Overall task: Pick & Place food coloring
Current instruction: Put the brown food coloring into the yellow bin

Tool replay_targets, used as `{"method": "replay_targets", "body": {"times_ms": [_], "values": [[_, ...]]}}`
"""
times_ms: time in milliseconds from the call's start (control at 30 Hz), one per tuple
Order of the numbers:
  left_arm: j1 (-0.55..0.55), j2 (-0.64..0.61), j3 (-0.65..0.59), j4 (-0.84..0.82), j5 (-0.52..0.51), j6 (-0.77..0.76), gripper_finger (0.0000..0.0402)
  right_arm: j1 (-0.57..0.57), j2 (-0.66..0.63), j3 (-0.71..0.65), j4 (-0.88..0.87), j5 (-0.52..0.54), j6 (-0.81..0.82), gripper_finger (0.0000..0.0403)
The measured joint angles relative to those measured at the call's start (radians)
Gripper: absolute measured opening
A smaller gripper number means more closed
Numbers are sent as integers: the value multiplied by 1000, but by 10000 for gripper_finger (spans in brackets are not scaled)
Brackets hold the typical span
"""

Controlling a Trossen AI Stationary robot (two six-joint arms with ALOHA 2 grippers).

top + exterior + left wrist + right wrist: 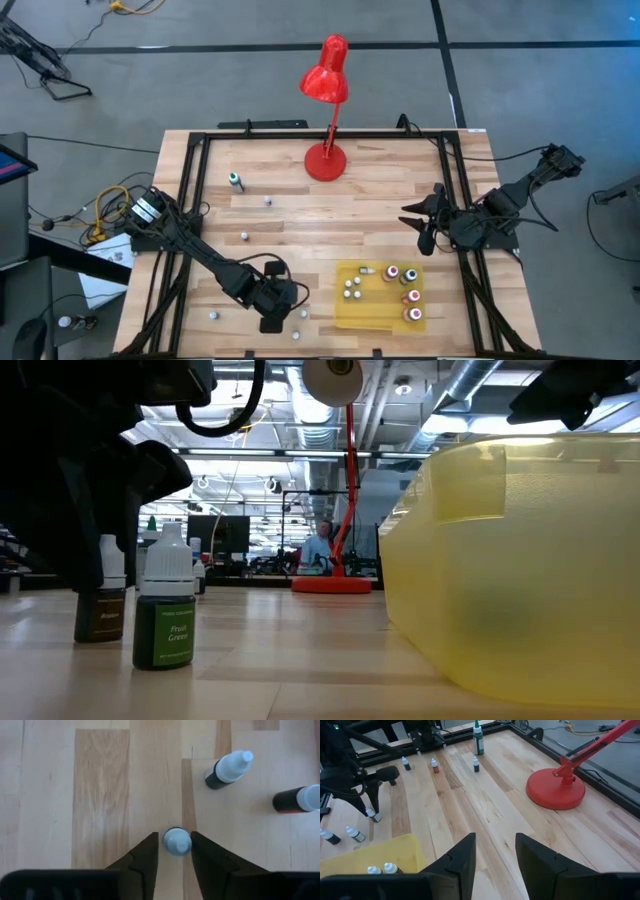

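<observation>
Food coloring bottle (177, 841): one sits in the left gripper (174, 840), lower left of centre in the high view, upright, long axis vertical, cap up. Can't tell if it's clamped. Two more stand just beside it, also cap-up: a dark bottle (227, 769) and a red-brown bottle (300, 800). One yellow tray (350, 315), lower right of centre, holds about eight. Right gripper (425, 222) hovers over the table beyond the tray, jaws spread, empty. Farther back: one taller green bottle (236, 180), one red lamp (326, 160).
</observation>
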Motion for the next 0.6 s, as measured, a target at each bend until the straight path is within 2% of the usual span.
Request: {"method": "replay_targets", "body": {"times_ms": [200, 433, 600], "values": [[16, -1, 0, 10, 26, -32, 38, 0, 0, 0, 0, 0, 0, 129], [28, 0, 50, 20, -23, 16, 46, 0, 0, 0, 0, 0, 0, 129], [39, 0, 187, -145, -125, 79, 54, 0, 0, 0, 0, 0, 0, 129]]}}
